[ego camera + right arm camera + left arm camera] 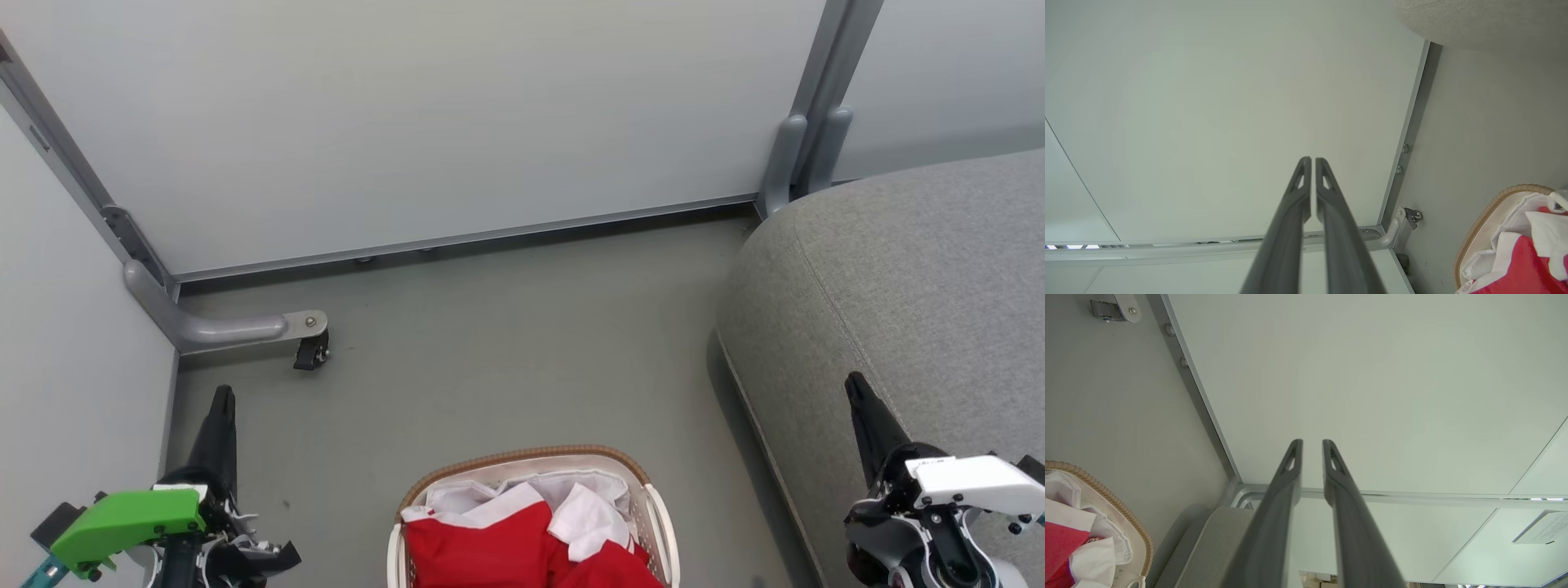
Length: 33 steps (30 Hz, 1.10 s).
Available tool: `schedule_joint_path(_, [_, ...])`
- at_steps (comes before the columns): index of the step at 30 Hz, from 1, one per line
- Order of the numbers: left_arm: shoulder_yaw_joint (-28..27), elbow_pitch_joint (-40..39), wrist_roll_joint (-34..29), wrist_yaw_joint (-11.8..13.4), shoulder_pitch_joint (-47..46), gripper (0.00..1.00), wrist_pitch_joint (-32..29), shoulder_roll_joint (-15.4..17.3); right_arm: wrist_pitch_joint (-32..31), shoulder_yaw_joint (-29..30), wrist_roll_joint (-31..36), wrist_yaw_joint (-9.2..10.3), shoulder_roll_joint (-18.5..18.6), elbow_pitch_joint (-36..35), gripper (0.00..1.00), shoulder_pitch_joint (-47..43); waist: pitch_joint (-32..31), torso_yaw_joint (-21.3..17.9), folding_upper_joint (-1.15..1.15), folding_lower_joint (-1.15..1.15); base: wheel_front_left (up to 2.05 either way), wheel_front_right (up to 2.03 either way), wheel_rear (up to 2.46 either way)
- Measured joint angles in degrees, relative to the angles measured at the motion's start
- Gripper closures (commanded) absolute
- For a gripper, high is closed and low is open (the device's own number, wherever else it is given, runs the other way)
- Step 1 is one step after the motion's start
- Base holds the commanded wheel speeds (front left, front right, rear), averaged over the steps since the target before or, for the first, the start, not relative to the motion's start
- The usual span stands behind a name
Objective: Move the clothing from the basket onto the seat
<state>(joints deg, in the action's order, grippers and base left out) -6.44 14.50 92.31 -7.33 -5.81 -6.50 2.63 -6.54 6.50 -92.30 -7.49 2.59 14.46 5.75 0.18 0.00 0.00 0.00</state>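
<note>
Centrally, basket sits on floor between left gripper and right gripper, set back behind both tips; long axis unclear, near part cut off. Clothing crumpled inside, no clear direction, partly under white cloth. Left gripper slightly parted, empty; right gripper almost closed, empty. Seat beside and beyond right gripper; caster ahead of left gripper, near partition wall.
</note>
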Motion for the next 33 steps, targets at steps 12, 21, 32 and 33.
schedule_joint_path(12, [1.3,2.7,-4.0,0.2,1.8,0.0,2.4,0.1,2.3,-2.1,3.1,0.02,0.3,1.6,0.0,-1.7,0.1,0.0,0.0,0.0,0.0,0.0,0.0])
schedule_joint_path(21, [2.1,3.0,-16.3,0.2,1.7,0.0,4.7,0.7,4.6,-3.3,13.9,0.02,1.4,1.5,0.0,-1.3,0.3,0.0,0.0,0.0,0.0,0.0,0.0])
schedule_joint_path(32, [3.0,3.2,-30.2,0.6,1.7,0.0,7.2,1.6,7.1,-4.8,27.6,0.02,1.7,1.4,0.0,-0.3,0.4,-0.1,0.0,0.0,0.0,0.0,0.0])
schedule_joint_path(33, [3.1,3.1,-31.5,0.8,1.7,0.0,7.5,1.6,7.5,-5.0,28.6,0.02,1.7,1.4,0.0,-0.1,0.5,-0.1,0.0,0.0,0.0,0.0,0.0])
